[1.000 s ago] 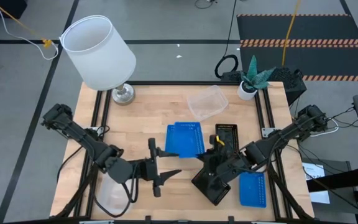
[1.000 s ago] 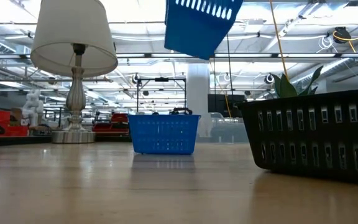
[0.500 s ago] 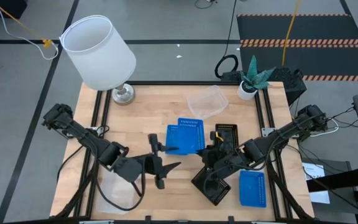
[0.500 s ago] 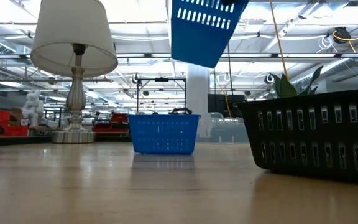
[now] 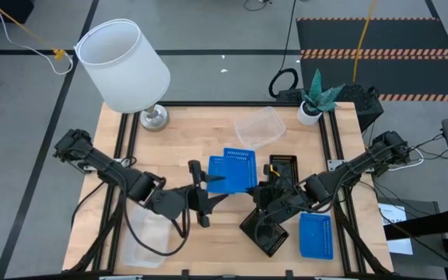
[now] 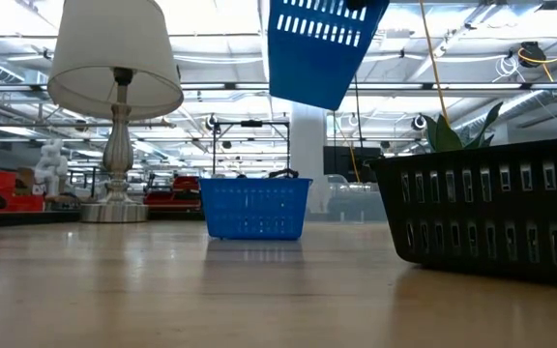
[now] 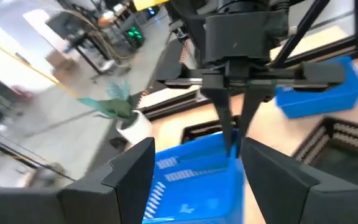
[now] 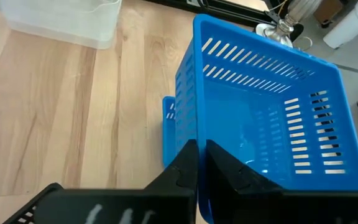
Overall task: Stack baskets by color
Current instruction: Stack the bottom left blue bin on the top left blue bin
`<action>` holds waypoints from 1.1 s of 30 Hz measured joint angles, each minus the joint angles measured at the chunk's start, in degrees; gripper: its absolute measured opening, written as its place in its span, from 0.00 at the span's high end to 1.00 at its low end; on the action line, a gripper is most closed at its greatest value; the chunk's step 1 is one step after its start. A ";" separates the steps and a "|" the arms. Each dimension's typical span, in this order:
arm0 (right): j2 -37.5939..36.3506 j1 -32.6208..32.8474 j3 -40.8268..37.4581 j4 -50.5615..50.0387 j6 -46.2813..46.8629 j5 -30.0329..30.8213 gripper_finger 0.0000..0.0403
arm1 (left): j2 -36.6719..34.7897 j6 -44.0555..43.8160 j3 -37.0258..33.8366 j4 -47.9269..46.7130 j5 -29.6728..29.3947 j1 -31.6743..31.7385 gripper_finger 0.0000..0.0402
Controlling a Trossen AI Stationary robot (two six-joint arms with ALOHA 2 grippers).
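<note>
Clear basket [image 5: 148, 239] at the table's [image 5: 177, 132] near-left corner, empty. Left hand [image 5: 208, 194] spread wide, gripping nothing, just beside the raised blue basket [image 5: 232, 169]. Right hand [image 5: 264, 185] pinched on that basket's rim, holding it tilted above another blue basket [image 6: 255, 207]. Black basket [image 5: 267, 227] and third blue basket [image 5: 316, 236] farther right, both empty.

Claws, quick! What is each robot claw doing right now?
Left claw: open, empty, beside the lifted blue basket.
Right claw: closed on the blue basket's wall, holding it up off the table.
</note>
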 joint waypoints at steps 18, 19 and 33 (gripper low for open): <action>0.00 -0.02 0.00 -0.79 0.00 -0.07 0.98 | 5.89 -0.42 -0.11 -1.45 6.83 3.77 0.24; 0.00 -0.03 0.00 -0.93 -0.02 -0.07 0.98 | 6.45 0.15 -0.11 -0.43 6.89 4.07 0.22; 0.00 -0.07 0.02 -1.11 -0.45 -0.07 0.98 | 8.44 -5.76 -0.09 -2.60 17.99 9.06 0.43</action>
